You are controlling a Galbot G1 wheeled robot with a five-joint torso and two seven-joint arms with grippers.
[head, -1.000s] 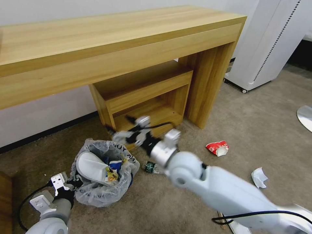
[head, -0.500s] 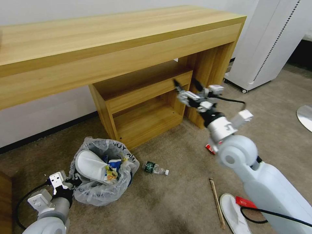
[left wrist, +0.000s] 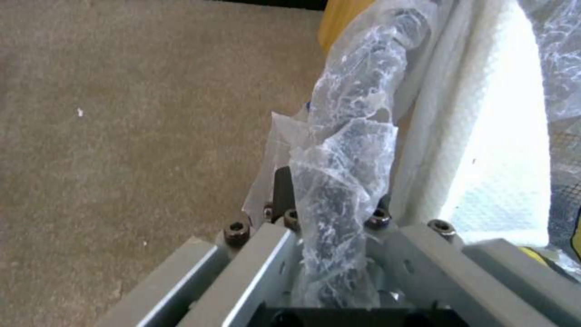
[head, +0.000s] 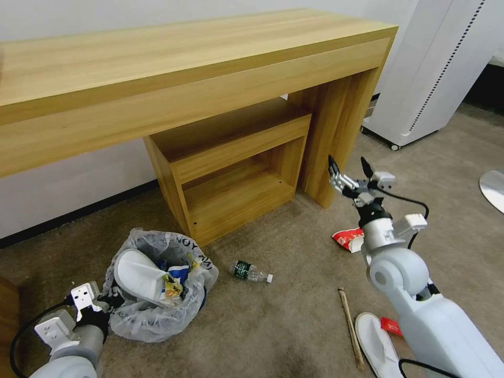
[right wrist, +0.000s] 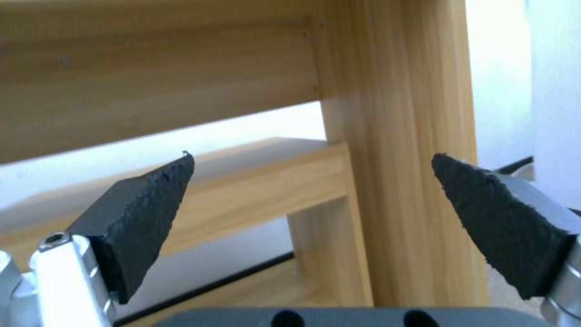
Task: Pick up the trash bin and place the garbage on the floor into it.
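The trash bin (head: 152, 315) stands on the beige floor (head: 294, 315) at the lower left, lined with a wrinkly clear bag and holding a white slipper (head: 135, 270) and scraps. My left gripper (head: 105, 306) is shut on the bin's bag-covered rim (left wrist: 339, 172). Garbage lies on the floor: a clear bottle (head: 251, 272), a red wrapper (head: 347, 239), a wooden stick (head: 350, 328), a white slipper (head: 378, 344) and a small red wrapper (head: 391, 325). My right gripper (head: 350, 167) (right wrist: 315, 190) hangs open and empty above the red wrapper, near the desk leg (right wrist: 393, 136).
A long wooden desk (head: 184, 68) with a low shelf unit (head: 231, 157) stands along the wall behind the bin. A white wheeled unit (head: 436, 68) is at the right rear, and a silver disc (head: 493, 189) lies at the right edge.
My right arm has swung from above the bin across to the right and now sits near the desk leg. The bin and left gripper have shifted slightly left and nearer.
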